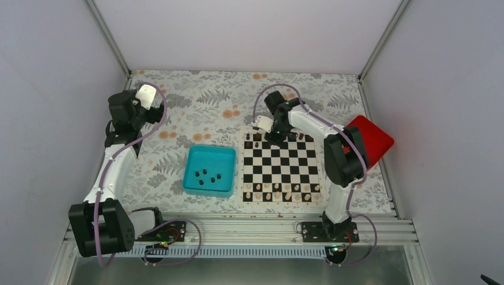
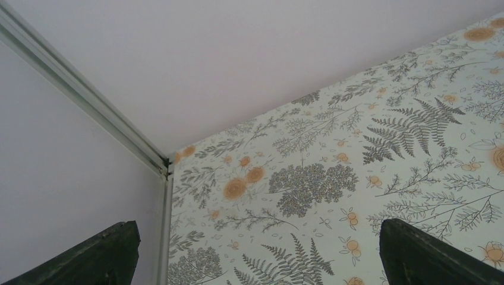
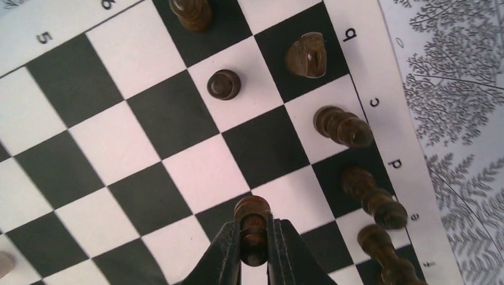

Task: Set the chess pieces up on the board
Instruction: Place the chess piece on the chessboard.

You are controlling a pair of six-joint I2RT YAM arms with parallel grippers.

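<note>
The chequered board (image 1: 282,165) lies right of centre, also filling the right wrist view (image 3: 148,148). My right gripper (image 3: 254,243) is shut on a dark pawn (image 3: 252,222) and holds it over the board's far rows, seen from above over the far edge (image 1: 274,138). Several dark pieces stand along the far rows (image 3: 345,126), with another dark pawn (image 3: 224,84) one row in. More dark pieces (image 1: 208,176) lie in the teal tray. My left gripper (image 1: 140,102) is open and empty, raised at the far left, its fingertips (image 2: 101,255) wide apart.
The teal tray (image 1: 193,160) sits left of the board. A red box (image 1: 374,138) lies at the right behind my right arm. Pale pieces (image 1: 279,193) line the board's near rows. Enclosure walls surround the patterned table.
</note>
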